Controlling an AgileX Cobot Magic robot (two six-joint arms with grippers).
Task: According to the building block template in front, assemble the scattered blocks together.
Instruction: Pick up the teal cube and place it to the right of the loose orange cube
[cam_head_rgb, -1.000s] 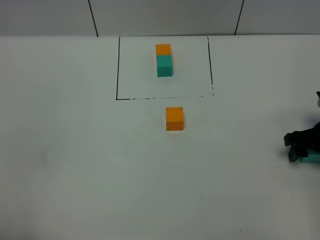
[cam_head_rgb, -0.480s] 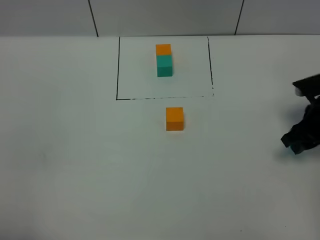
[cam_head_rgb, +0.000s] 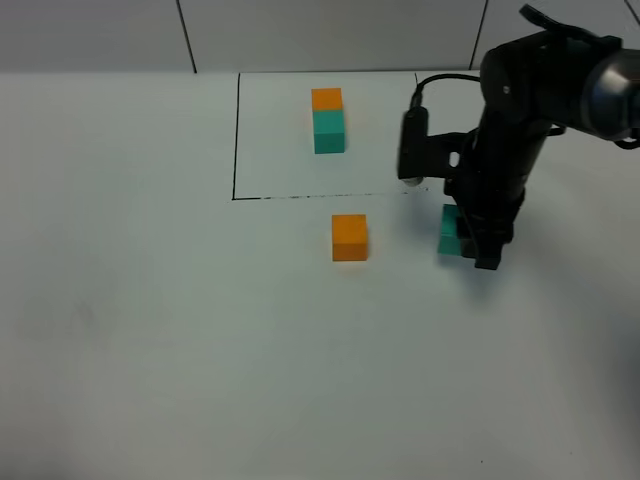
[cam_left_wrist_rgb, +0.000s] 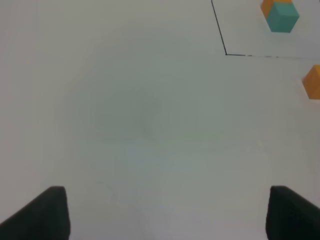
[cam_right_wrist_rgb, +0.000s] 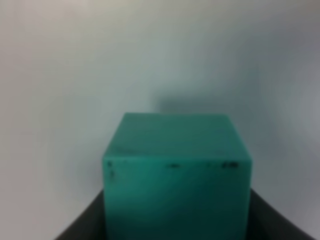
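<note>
One teal cube (cam_head_rgb: 449, 229) | clamped in right pincer (cam_head_rgb: 472, 246) | orange cube (cam_head_rgb: 349, 237) apart

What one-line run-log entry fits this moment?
right gripper: shut on teal cube | left gripper: open, empty | orange cube: in front of template, apart from teal cube | blocks: not yet joined

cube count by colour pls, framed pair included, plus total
Orange cubes: 2 (template's orange cube, loose orange cube)
Teal cubes: 2 (template's teal cube, loose teal cube held in the right claw)
Total: 4
</note>
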